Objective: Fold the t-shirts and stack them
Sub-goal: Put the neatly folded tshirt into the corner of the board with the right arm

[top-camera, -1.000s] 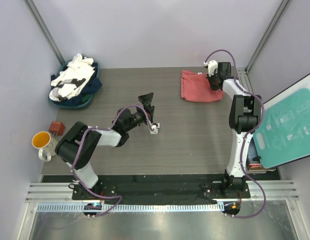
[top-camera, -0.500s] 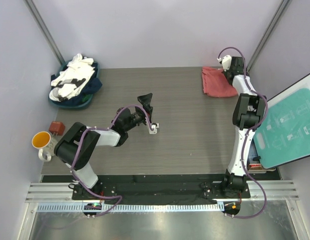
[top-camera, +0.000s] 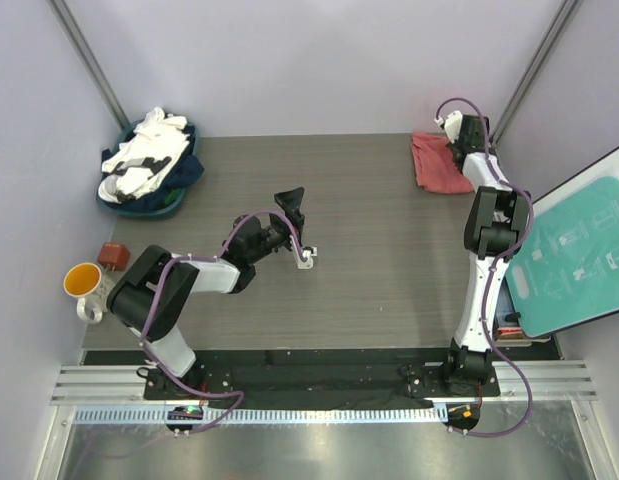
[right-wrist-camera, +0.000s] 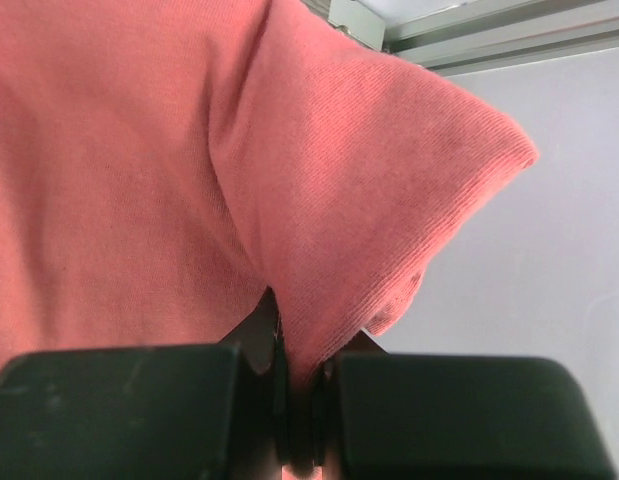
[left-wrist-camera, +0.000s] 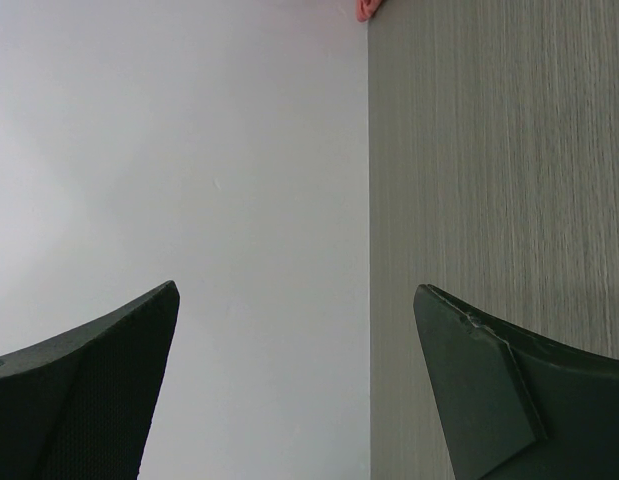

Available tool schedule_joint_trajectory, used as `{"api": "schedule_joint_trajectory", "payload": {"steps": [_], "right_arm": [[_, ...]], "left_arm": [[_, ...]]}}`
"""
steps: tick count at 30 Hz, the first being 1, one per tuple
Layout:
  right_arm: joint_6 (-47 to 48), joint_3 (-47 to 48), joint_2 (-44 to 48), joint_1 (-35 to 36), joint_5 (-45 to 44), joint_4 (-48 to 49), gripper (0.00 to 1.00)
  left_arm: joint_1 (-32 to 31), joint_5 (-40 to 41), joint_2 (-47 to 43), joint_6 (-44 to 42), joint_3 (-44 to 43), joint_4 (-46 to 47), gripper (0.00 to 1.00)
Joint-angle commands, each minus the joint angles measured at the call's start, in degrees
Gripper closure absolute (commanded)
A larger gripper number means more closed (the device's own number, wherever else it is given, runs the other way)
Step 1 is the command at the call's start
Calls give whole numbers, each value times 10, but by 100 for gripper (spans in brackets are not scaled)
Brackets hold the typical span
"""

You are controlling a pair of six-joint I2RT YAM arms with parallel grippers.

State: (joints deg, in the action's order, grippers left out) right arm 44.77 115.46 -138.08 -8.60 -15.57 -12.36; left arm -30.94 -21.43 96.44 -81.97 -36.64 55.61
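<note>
A folded coral-red t-shirt lies at the table's far right corner. My right gripper is shut on a fold at its right edge; up close the red cloth bunches between the black fingers. White and navy t-shirts sit heaped in a blue basket at the far left. My left gripper hangs open over the middle of the table, nothing between its dark fingers.
An orange-lined mug and a small red-brown block stand off the table's left side. A teal board leans at the right. A small white piece is fixed to my left gripper.
My right gripper has dragged the coral-red t-shirt rightward and farther back into the far right corner. The left arm has not moved.
</note>
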Motion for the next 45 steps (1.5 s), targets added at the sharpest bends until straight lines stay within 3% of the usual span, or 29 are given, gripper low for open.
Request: {"api": "schedule_joint_trajectory", "payload": {"steps": [1,4,5,9,11,13,15,25,28,32,33,35,37,38,39,40,41,42,43,44,45], "right_arm": [[19,1,-2,-5,-38,59,99],[19,-2,-5,-6,-53,76,98],[18,-5,-7,-5,-60,85,86],[29,-15,-10,-6,-99,120,80],[35,-26,-9,-5,-118,166,54],[39,-33,-2,-4,-130,178,19],[37,-39,10,-2,-128,178,1],[-47,-23,89,35,-147,132,0],[-98,-8,112,51,-118,67,0],[-178,34,154,68,87,-120,2],[-190,29,162,72,174,-139,4],[-240,-1,179,77,225,-158,14],[-267,-19,201,77,305,-167,38],[-277,-34,208,77,323,-173,47],[-303,-40,225,77,354,-175,55],[-307,-58,235,76,369,-180,57],[-317,-72,261,75,379,-180,52],[-319,-86,275,75,410,-181,46],[-319,-117,289,75,418,-181,33],[-331,-135,307,75,425,-179,1],[-332,-176,340,75,427,-174,0]], "left_arm": [[3,1,-20,-4,-1,11,0],[3,0,-17,-4,-4,11,0],[3,-1,-16,-4,-5,11,0],[3,-2,-12,-3,-8,11,0],[3,-3,-9,-4,-11,11,0],[3,-3,-8,-4,-13,11,0],[3,-5,-7,-3,-14,11,0],[-11,0,-13,-5,-20,9,0],[-15,1,-20,-9,-26,1,0],[-15,10,-35,-14,-43,-58,0],[-15,11,-42,-15,-47,-73,0],[-15,15,-54,-29,-60,-159,0],[-14,20,-77,-11,-98,-262,0],[-13,25,-84,59,-124,-319,0],[-10,27,-90,119,-194,-451,0],[-5,24,-86,176,-233,-510,0],[10,1,-79,296,-270,-600,0],[18,-15,-67,345,-327,-628,0],[26,-30,-64,384,-346,-645,0],[42,-50,-63,454,-359,-654,0],[48,-56,-67,478,-370,-655,0]]}}
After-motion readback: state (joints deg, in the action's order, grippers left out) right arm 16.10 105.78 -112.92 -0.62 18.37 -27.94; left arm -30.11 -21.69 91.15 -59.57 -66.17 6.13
